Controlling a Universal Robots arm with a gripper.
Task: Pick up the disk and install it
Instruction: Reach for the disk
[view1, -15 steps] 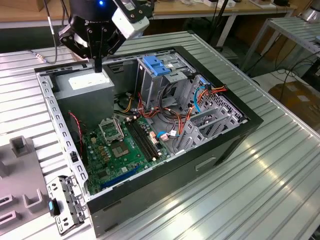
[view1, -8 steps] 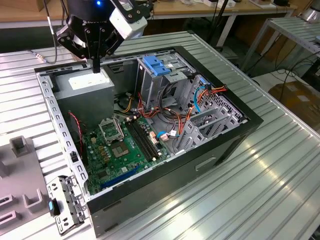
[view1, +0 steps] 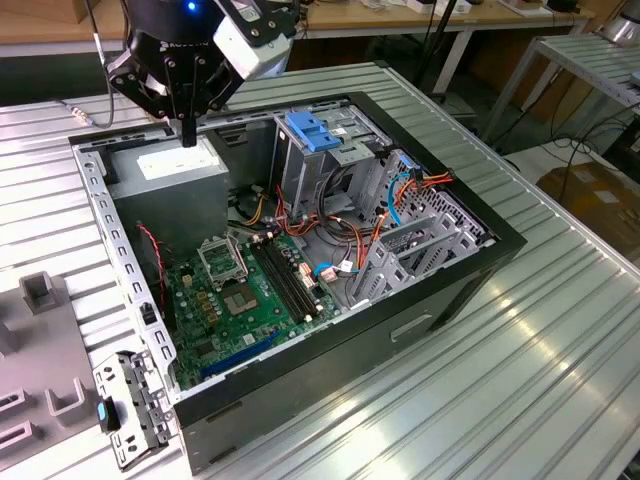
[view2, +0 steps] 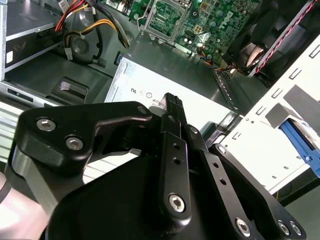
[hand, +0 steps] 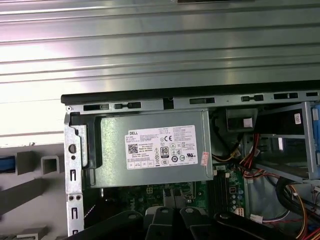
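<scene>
The disk is out of view. My gripper (view1: 187, 135) hangs over the back corner of the open computer case (view1: 497, 251), just above the grey power-supply box (view1: 175, 166) with its white sticker. Its fingers are pressed together with nothing between them, as the second wrist view also shows (view2: 172, 101). The power-supply box (hand: 155, 147) lies straight below in the first wrist view. The grey drive cage (view1: 330, 160) with its blue latch (view1: 312, 131) stands inside the case, toward the exterior view's right of the gripper.
A green motherboard (view1: 245, 300) lies on the case floor, with red and orange cables (view1: 330, 225) beside the cage. A loose metal bracket (view1: 128, 410) and grey fixture blocks (view1: 40, 292) sit on the ribbed table at the exterior view's left.
</scene>
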